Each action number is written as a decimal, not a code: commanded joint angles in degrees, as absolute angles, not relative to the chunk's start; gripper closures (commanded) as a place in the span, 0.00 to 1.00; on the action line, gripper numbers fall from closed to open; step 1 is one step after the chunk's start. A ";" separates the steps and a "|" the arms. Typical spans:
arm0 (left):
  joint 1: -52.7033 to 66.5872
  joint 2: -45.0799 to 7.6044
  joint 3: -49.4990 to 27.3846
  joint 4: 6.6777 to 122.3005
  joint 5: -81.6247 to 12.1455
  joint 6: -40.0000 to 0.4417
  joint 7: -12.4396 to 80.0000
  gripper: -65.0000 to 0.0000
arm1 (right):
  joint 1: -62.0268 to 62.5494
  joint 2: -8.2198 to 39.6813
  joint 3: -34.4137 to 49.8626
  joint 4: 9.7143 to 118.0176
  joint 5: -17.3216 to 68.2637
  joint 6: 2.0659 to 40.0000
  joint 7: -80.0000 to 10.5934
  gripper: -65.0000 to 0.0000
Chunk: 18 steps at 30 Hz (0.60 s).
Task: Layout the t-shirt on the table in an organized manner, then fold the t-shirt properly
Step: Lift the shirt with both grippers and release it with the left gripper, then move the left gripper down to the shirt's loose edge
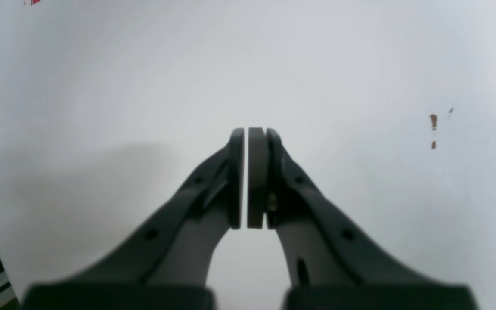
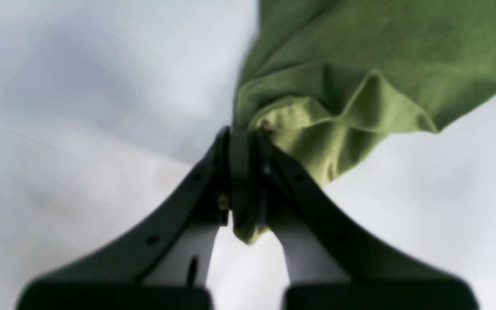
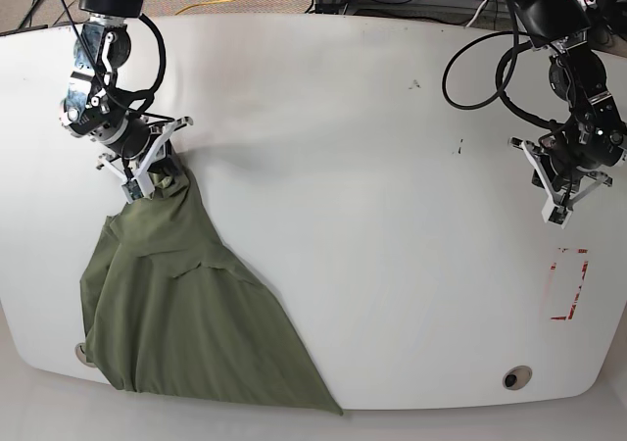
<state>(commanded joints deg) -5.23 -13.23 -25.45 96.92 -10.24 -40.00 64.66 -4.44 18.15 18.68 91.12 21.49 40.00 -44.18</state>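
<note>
The olive-green t-shirt (image 3: 186,304) lies bunched on the left side of the white table (image 3: 372,167), spreading from a gathered top point down to the table's front edge. My right gripper (image 3: 140,188) is shut on that top point of cloth. In the right wrist view the fingers pinch a fold of the t-shirt (image 2: 338,73), and a bit of fabric hangs below the right gripper (image 2: 244,142). My left gripper (image 3: 556,213) hovers over bare table at the right, shut with nothing in it; in the left wrist view the pads of the left gripper (image 1: 246,133) sit almost together.
A red tape rectangle (image 3: 568,284) is marked near the table's right front. One grommet hole (image 3: 511,376) sits at the front right; another (image 3: 81,352) shows beside the shirt's lower left. Small brown specks (image 1: 433,122) mark the surface. Black cables (image 3: 480,59) trail at the back right.
</note>
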 joint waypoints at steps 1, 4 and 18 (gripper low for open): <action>-5.93 -12.79 -25.01 96.92 -10.24 -40.00 64.75 1.00 | -4.44 18.15 18.68 91.12 21.49 40.00 -44.18 1.00; -7.78 -11.56 -23.43 96.92 -9.98 -40.00 64.84 1.00 | -4.70 18.15 18.68 91.12 21.41 40.00 -44.18 1.00; -10.59 -6.73 -17.71 96.84 -9.98 -40.00 64.66 1.00 | -21.14 15.52 18.86 102.29 21.93 40.00 -44.18 1.00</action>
<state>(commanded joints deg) -10.59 -6.73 -17.71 96.84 -9.98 -40.00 64.66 -21.14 15.52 18.86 102.29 21.93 40.00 -44.18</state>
